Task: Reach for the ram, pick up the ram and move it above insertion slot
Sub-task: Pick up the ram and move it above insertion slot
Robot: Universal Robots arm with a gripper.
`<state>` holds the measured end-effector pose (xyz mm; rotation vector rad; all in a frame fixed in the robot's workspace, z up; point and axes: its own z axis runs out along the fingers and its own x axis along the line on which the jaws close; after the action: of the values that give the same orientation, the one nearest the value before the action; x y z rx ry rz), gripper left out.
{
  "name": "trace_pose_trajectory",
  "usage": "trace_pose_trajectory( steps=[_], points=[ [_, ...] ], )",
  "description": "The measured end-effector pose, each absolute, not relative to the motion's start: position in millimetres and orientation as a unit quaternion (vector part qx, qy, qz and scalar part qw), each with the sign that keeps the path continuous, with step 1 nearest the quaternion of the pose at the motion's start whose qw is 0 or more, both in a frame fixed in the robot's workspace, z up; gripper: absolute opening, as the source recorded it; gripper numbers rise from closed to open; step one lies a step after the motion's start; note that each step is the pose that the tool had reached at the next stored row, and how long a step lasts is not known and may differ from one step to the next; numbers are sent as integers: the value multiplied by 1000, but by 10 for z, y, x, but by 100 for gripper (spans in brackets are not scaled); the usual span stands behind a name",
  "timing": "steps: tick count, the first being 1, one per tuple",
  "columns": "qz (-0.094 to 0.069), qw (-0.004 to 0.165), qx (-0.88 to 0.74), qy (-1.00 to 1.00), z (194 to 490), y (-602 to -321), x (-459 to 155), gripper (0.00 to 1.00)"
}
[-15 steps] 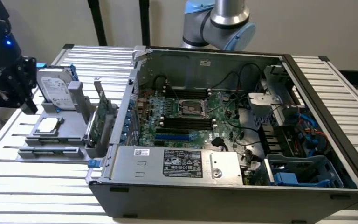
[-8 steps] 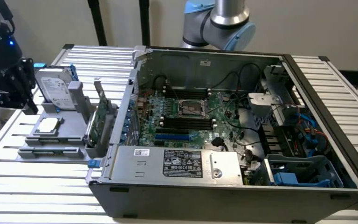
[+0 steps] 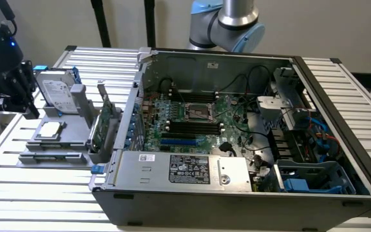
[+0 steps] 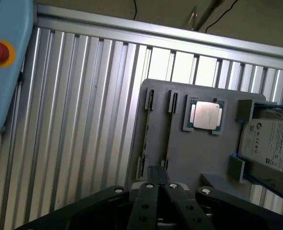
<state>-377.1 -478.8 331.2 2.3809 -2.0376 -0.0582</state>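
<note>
Above the grey holder (image 4: 189,153) at the desk (image 4: 84,120) edge on the exterior view's left, our end effector (image 4: 159,181) has its fingers drawn together. They hold no ram, so there's no grip to confirm.

Plain beige wall (image 3: 340,29) behind; black poles (image 3: 100,21) against it; ribbed aluminium table (image 3: 44,193) below.

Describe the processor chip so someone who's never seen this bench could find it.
Left of the open computer case in the exterior view sits a grey holder tray. The processor chip lies flat in a square recess there, beside the upright hard drive; it's the only small square with a plain silver lid.
</note>
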Motion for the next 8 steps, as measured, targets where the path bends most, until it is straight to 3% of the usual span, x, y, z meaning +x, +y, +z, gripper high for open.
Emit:
trace_pose_trajectory(
  steps=[1, 4, 6, 7, 8],
  points=[
    [-19, 4, 760, -650, 3313, -4788, -3771, 12],
    [-19, 4, 760, -650, 3308, -4787, -3770, 30],
    [-19, 4, 759, -651, 3281, -4788, -3771, 30],
    [-18, 3, 759, -651, 3263, -4787, -3772, 36],
    [-18, 3, 758, -652, 3245, -4788, -3772, 36]
  ],
)
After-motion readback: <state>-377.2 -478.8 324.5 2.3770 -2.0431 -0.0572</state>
